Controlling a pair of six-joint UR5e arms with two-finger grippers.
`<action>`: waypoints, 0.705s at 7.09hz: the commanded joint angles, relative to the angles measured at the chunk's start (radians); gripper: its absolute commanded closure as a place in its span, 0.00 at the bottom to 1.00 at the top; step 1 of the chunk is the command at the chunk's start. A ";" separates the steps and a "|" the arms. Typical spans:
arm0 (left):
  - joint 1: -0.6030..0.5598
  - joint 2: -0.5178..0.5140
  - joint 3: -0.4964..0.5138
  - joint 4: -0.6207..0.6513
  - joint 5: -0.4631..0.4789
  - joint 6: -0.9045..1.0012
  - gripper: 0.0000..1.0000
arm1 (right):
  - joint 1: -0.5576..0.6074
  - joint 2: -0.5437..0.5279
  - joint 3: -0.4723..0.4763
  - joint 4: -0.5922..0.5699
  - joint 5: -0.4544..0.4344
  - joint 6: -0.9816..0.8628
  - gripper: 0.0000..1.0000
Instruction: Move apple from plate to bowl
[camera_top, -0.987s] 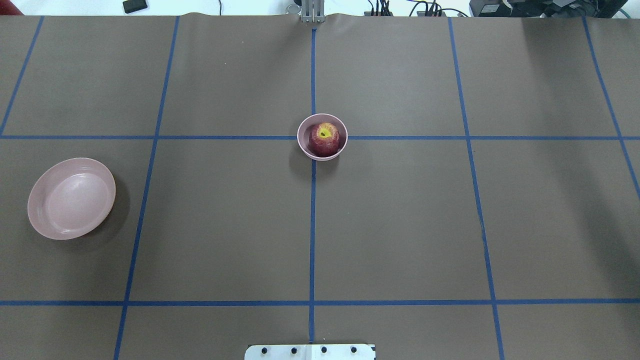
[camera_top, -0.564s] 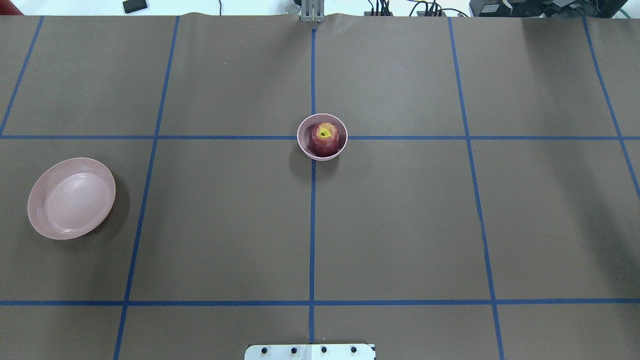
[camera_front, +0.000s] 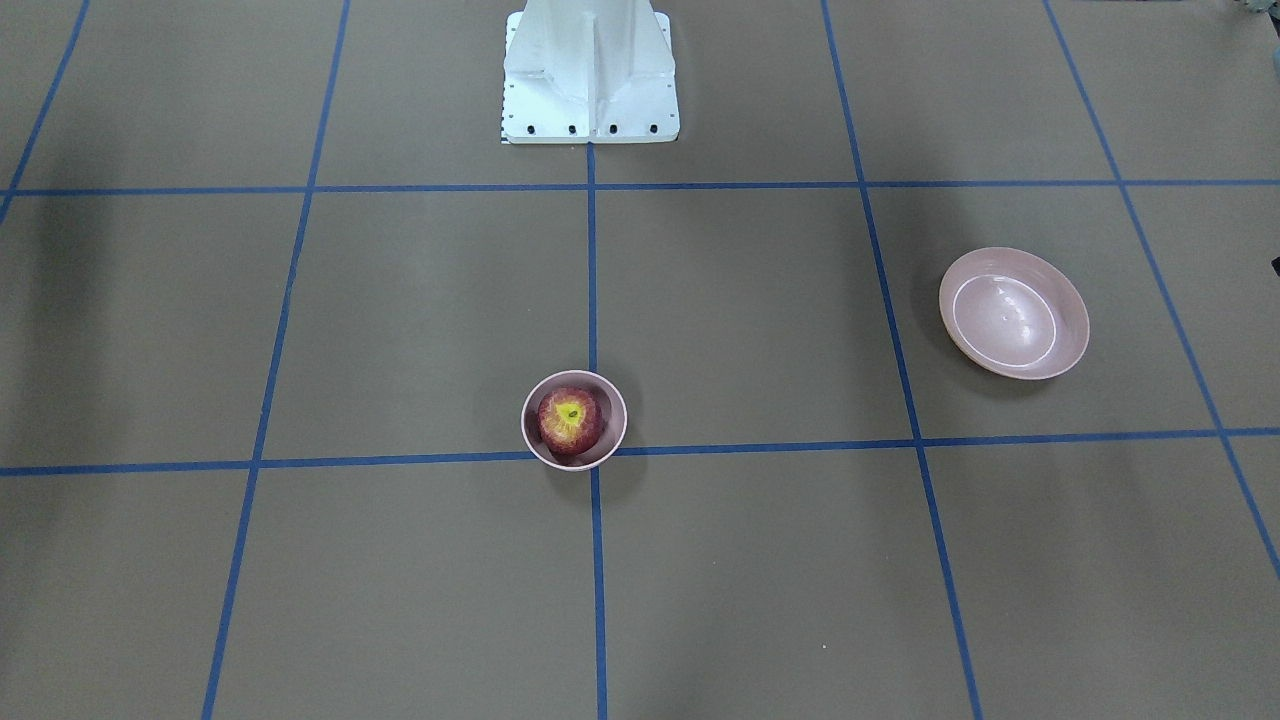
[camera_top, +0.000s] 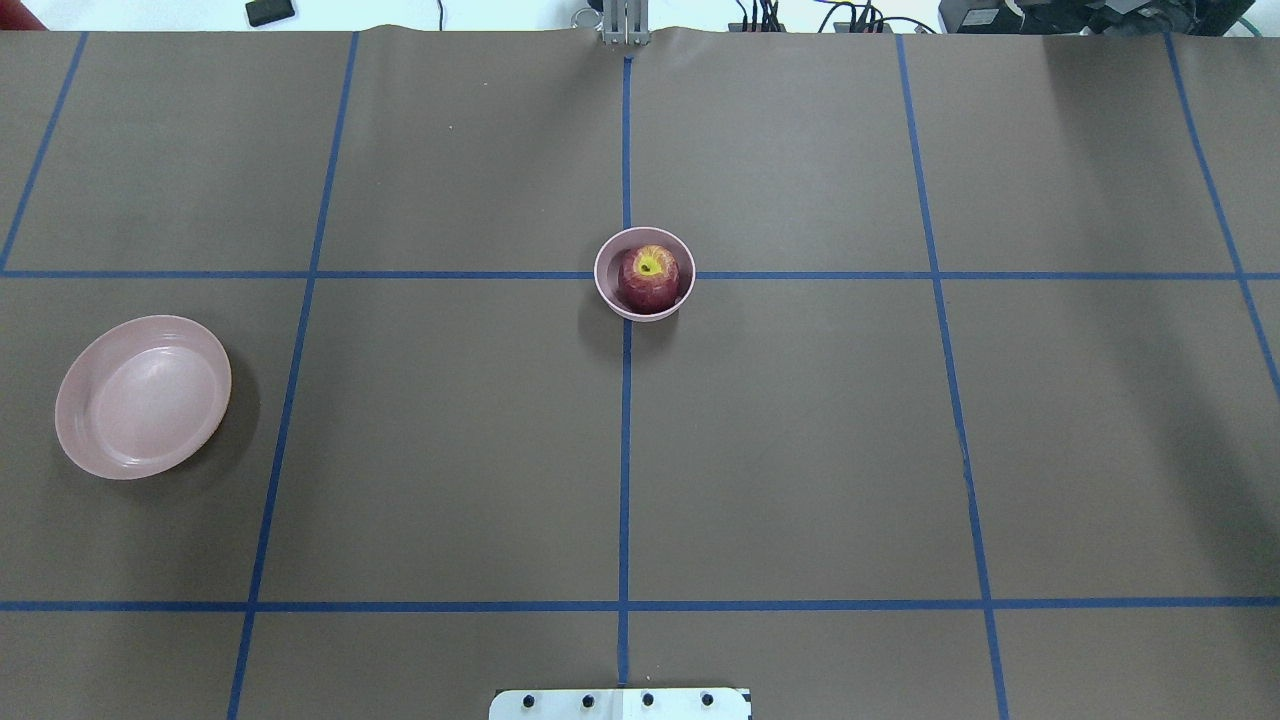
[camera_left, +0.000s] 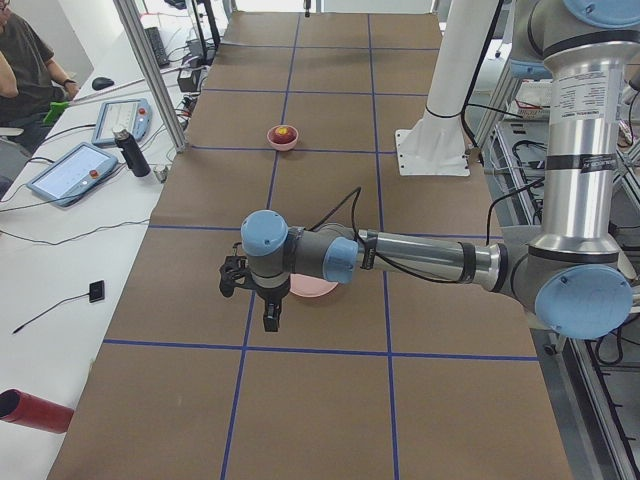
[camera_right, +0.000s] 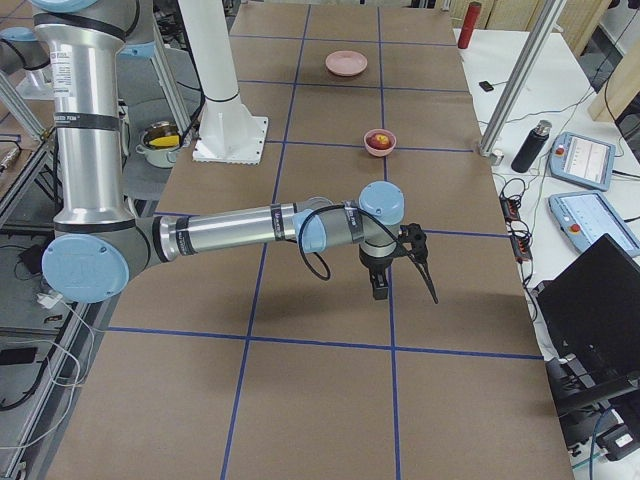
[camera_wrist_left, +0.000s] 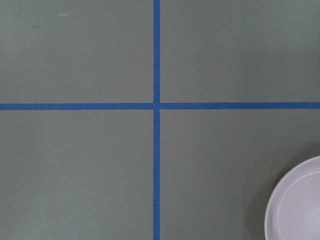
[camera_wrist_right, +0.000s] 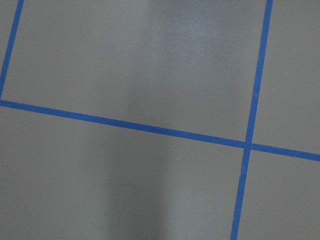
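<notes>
The apple (camera_top: 648, 272) sits in the bowl (camera_top: 606, 287), well apart from the left gripper (camera_left: 270, 322) hanging by the plate (camera_top: 78, 425) and from the right gripper (camera_right: 380, 292); I cannot tell how far either's fingers are open.

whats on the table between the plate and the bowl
Only bare table crossed by blue tape lines lies between the plate and the bowl, as the overhead view shows.

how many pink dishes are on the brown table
2. A small, deep pale-pink bowl sits at the middle of the brown table, holding a dark-red apple. A wide, shallow pale-pink plate lies toward the robot's left side. None appears hidden.
</notes>
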 joint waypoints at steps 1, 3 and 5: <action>0.000 0.000 0.000 0.000 -0.002 0.000 0.02 | -0.002 0.000 0.001 0.002 0.000 0.000 0.00; 0.002 0.000 -0.003 -0.004 -0.002 0.004 0.02 | -0.002 0.000 -0.001 0.002 0.000 0.000 0.00; 0.002 0.000 -0.006 -0.005 -0.002 0.004 0.02 | -0.005 0.003 -0.001 0.002 0.000 0.000 0.00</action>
